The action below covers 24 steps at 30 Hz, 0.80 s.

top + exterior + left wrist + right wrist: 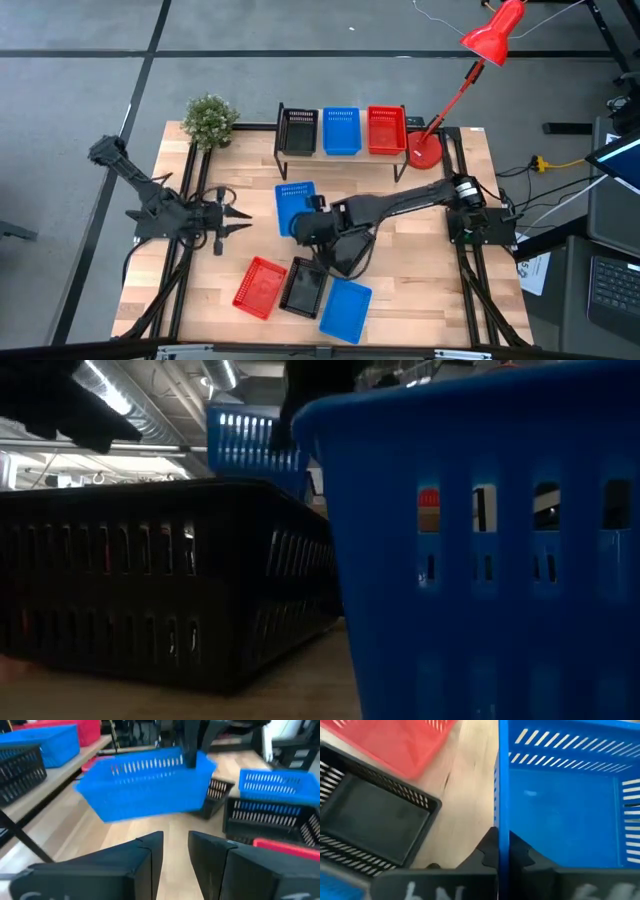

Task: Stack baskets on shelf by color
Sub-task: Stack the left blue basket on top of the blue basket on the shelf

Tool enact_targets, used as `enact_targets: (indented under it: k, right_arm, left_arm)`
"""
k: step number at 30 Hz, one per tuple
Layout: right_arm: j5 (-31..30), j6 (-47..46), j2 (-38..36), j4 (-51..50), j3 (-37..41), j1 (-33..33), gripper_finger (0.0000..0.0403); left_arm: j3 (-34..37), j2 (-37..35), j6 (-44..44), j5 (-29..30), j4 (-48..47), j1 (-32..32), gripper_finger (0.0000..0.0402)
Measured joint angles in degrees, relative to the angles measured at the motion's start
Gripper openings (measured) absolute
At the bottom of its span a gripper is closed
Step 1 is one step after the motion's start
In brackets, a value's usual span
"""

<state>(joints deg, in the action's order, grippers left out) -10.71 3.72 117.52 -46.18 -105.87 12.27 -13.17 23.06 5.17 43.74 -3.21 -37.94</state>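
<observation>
The shelf (342, 152) stands at the table's far edge and carries a black basket (298, 130), a blue basket (341, 131) and a red basket (386, 129) side by side. My right gripper (308, 222) is shut on another blue basket (294, 205) at mid-table. A red basket (260, 287), a black basket (303, 287) and a blue basket (346, 308) rest on the table near its front edge. My left gripper (238, 215) is open at the left, pointing toward the held basket (145, 782). My right gripper (502, 852) pinches the rim of one side wall (503, 815) of the blue basket, one finger inside and one outside. The fingers come from above, slanting down. In the left wrist view the basket is lifted off the table and slightly tilted.
A red desk lamp (425, 150) stands by the shelf's right end and a small potted plant (210, 120) at the far left corner. Bare tabletop (420, 260) lies at the right. In the low view the near blue basket (480, 560) and black basket (150, 590) fill the frame.
</observation>
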Motion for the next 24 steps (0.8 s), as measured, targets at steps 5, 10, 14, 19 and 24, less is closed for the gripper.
enact_targets:
  k: [5,10,14,19,24]
  right_arm:
    - [-4.25,3.00,-0.40,-18.95,-13.57,-0.81,0.0001]
    - [-7.86,4.13,-0.49,-35.54,-27.27,-7.50,0.0000]
    - [-8.03,9.27,-4.03,-35.24,-26.19,-15.35,0.0000]
    - [-4.23,17.03,-6.95,-32.28,-22.21,-26.91,0.0000]
    - [9.07,22.10,-6.84,-29.47,-22.22,-34.21,0.0000]
  left_arm:
    - [0.64,-5.30,-3.54,-7.12,0.76,4.63,0.0084]
    - [0.66,-6.35,-8.40,-11.13,5.20,8.61,0.0084]
    - [0.64,-6.24,-8.36,-11.25,6.47,11.28,0.0084]
    - [0.64,-6.13,-6.90,-11.44,6.31,12.54,0.0084]
    - [0.64,-6.13,-7.05,-11.49,6.26,12.57,0.0084]
